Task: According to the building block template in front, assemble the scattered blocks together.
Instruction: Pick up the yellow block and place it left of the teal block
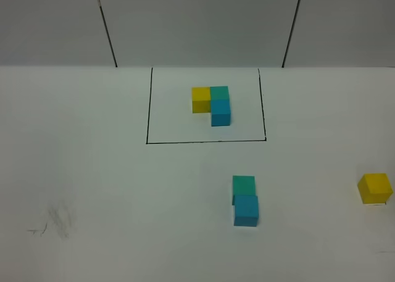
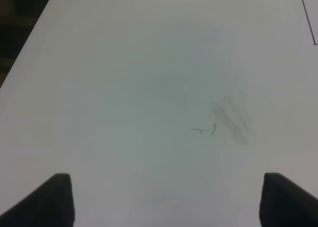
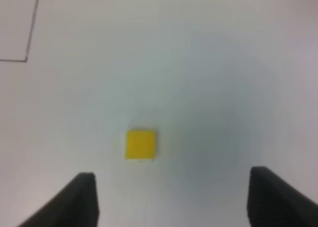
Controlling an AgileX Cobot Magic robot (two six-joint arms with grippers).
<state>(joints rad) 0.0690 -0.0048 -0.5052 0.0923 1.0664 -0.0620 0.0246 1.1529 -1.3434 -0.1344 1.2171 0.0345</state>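
Scattered blocks (image 1: pixel 244 184), operator: you've got three loose cubes on the white table (image 1: pixel 92 171), all on the near side of the framed area. Teal-green cube (image 1: pixel 244 187) and cyan-blue cube (image 1: pixel 246 211) sit touching each other. The blue one is on the near side of the teal and shifted slightly right; the pair is a bit right of centre in the high view. Yellow cube (image 1: pixel 375 188) is well apart from that pair, far right near the edge of the high view, turned a little off square.

Building block template (image 1: pixel 212 104) sits inside the black outline (image 1: pixel 147 109) at the back. Yellow and teal-green are side by side with cyan-blue in front of the teal-green, making an L, all touching.

Your right gripper (image 3: pixel 170 180) is above the table, jaws standing wide apart with nothing between them. The yellow cube lies ahead of the fingertips, nearer one finger than the other, touching neither. A corner of the outline shows in that wrist view too.

Your left gripper (image 2: pixel 165 182) is spread wide as well, holding nothing, with a grey scribble smudge (image 2: pixel 231 117) on the table ahead of it. Same smudge sits at the near left of the table in the high view.
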